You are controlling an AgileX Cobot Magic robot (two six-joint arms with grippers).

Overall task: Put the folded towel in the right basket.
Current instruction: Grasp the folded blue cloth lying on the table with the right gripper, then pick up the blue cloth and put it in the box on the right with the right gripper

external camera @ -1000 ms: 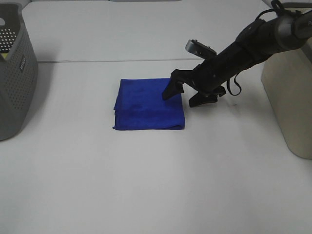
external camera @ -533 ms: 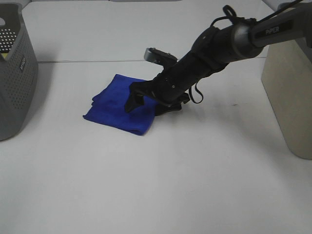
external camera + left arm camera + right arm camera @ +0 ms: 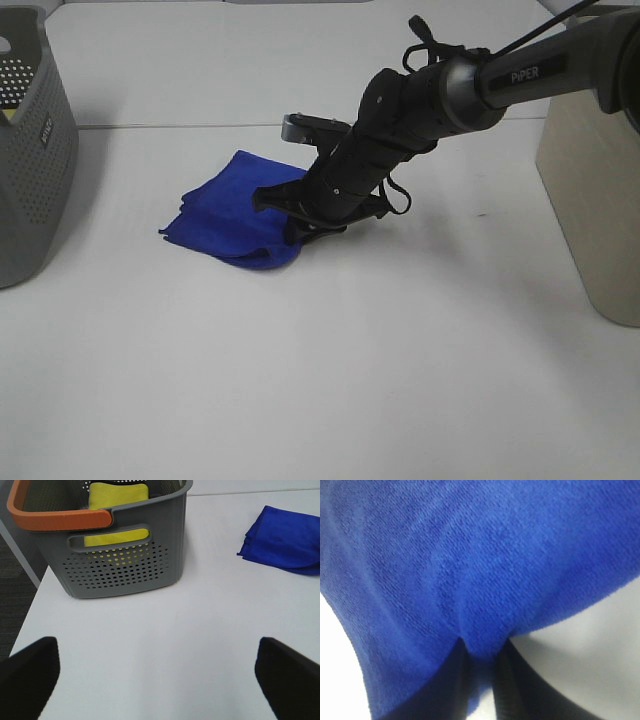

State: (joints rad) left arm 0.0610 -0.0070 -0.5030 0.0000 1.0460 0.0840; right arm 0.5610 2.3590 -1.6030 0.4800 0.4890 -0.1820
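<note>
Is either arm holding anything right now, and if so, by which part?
The right tool pinches the blue towel by a fold at its edge; the left tool holds nothing.

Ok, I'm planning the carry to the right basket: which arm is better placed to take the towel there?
Right. The right hand pinches an edge of the blue towel, and the right basket is on its side. The left hand hangs open by the grey basket.

Open tabletop (image 3: 450, 330) runs from the towel (image 3: 225, 212) to the beige basket (image 3: 592, 200), while the grey basket (image 3: 35, 170) stands far left.
</note>
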